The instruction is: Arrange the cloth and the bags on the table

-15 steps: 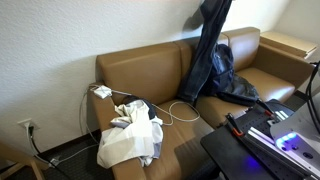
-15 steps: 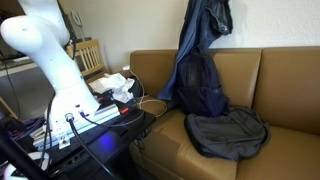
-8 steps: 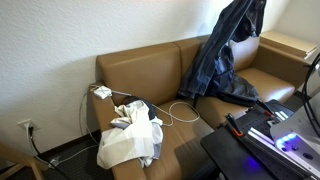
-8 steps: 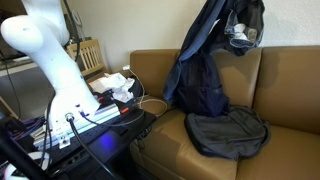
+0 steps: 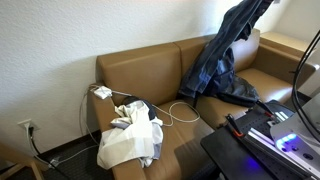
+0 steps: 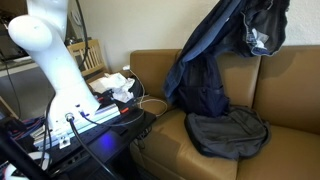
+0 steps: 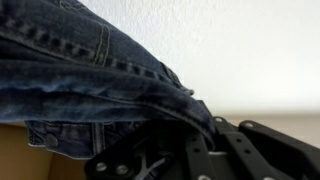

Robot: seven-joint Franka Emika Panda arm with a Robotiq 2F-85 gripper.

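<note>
The gripper (image 7: 188,138) jaws pinch a fold of the denim cloth (image 6: 205,60), held high above the sofa (image 6: 300,85), tail draping beside the backpack (image 6: 228,132). Bite depth unclear, probably shallow: travel slowly, lower tail-first, spread before releasing.

Sitting room of a home. A brown leather sofa (image 5: 140,70) stands against a white textured wall (image 5: 50,40) with a socket (image 5: 27,127) low beside it; a wooden chair (image 6: 90,55) stands beyond one end, and what appears to be a wooden side table (image 5: 288,42), partly cut off, adjoins the other.
</note>
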